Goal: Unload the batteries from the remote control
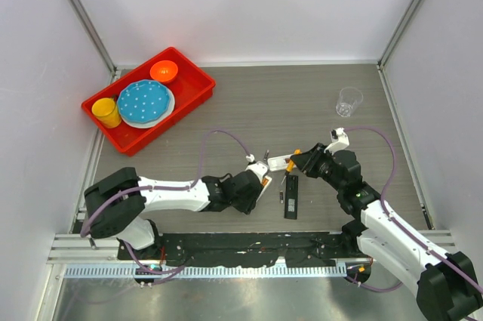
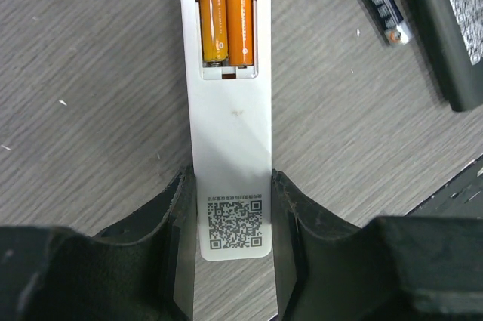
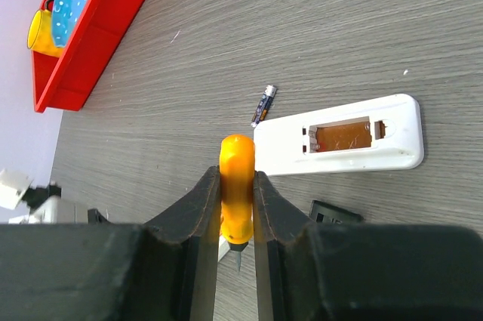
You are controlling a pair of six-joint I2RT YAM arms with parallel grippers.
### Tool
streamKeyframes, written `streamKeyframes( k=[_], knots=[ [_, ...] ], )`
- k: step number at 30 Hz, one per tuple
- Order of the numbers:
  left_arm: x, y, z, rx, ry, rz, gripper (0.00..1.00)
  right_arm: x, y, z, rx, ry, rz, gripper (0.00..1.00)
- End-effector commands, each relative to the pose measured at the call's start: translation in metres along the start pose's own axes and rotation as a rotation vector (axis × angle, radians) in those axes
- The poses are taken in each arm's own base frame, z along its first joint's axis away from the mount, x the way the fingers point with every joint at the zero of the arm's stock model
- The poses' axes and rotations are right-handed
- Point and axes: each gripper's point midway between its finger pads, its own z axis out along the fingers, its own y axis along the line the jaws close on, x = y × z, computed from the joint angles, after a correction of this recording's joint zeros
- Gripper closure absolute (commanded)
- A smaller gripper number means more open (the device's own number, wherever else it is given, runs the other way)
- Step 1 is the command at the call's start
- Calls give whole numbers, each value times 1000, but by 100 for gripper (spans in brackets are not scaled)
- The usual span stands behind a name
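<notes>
The left gripper (image 2: 232, 185) clamped the slim white plastic remote control (image 2: 230, 102), two orange cylindrical batteries (image 2: 226, 11) seated in its open compartment; the right gripper (image 3: 236, 189) pinched an orange-handled screwdriver (image 3: 237, 155).

The left arm (image 1: 170, 194) and right arm (image 1: 392, 224) are white-shelled with black joints, looping purple cables (image 1: 219, 134) and matte black fingers (image 2: 143, 238).
</notes>
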Motion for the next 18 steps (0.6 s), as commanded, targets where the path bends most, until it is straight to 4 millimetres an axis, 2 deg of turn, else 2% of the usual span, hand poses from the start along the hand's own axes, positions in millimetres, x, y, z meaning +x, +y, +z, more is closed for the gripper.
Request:
streamKeyframes(
  k=[1, 6, 10, 13, 14, 17, 18],
  knots=[
    [33, 5, -4, -62, 99, 134, 88, -21, 14, -1, -32, -63, -13, 99],
    [24, -1, -1, -33, 78, 199, 84, -20, 13, 0, -26, -59, -16, 99],
    [20, -6, 4, -6, 74, 260, 74, -20, 12, 1, -24, -61, -19, 99],
    [17, -5, 6, -9, 68, 287, 58, -21, 12, 1, -23, -63, -19, 99],
    [17, -5, 5, -13, 66, 288, 49, -20, 12, 1, -23, -60, -18, 99],
    [18, 1, 5, -38, 63, 295, 34, -20, 12, 2, -24, -59, -18, 99],
    [19, 4, 4, -48, 65, 297, 33, -19, 13, 2, -26, -57, -18, 99]
  ],
)
